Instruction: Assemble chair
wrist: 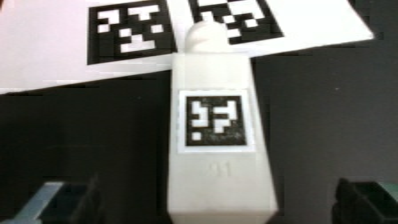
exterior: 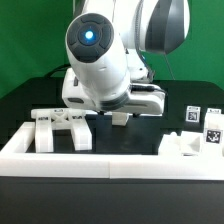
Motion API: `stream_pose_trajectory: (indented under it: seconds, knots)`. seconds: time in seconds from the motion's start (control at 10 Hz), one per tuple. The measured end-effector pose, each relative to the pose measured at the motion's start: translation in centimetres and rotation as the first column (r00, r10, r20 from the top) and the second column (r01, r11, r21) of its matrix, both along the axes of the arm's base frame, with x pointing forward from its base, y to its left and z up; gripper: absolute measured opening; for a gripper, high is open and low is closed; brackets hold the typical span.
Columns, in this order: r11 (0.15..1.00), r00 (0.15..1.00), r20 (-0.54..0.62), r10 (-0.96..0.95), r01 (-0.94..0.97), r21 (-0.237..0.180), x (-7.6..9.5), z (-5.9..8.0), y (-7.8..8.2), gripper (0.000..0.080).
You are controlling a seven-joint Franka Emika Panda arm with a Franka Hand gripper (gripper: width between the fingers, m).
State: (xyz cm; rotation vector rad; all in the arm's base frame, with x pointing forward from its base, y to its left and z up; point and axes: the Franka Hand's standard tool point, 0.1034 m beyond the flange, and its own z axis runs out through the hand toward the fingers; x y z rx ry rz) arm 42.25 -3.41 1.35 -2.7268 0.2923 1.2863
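In the wrist view a long white chair piece (wrist: 214, 130) with one square tag on its upper face lies flat on the black table. Its far, pointed end reaches the marker board (wrist: 71, 55). My gripper (wrist: 214, 203) is open. Its dark fingertips (wrist: 54, 200) stand wide on either side of the piece's near end, clear of it. In the exterior view the gripper (exterior: 116, 116) hangs low over the table behind the border wall, and the arm hides most of the long piece. The X-braced chair panel (exterior: 60, 126) stands to the exterior view's left of the gripper.
A long low white border wall (exterior: 100, 165) runs along the front. At the exterior view's right a notched white block (exterior: 182, 146) sits by the wall, with two small tagged pieces (exterior: 212, 122) behind it. The large robot body (exterior: 100, 55) fills the middle.
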Motion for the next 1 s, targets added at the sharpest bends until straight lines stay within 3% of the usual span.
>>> stream_pose_trajectory:
  seconds: [0.5, 0.7, 1.0]
  knots:
    - [1.0, 1.0, -0.01, -0.002, 0.002, -0.002, -1.27, -0.83, 0.07, 0.0649]
    - [1.0, 1.0, -0.01, -0.003, 0.003, -0.002, -1.27, -0.83, 0.04, 0.0351]
    - [1.0, 1.0, -0.01, -0.003, 0.003, -0.002, -1.24, -0.82, 0.04, 0.029]
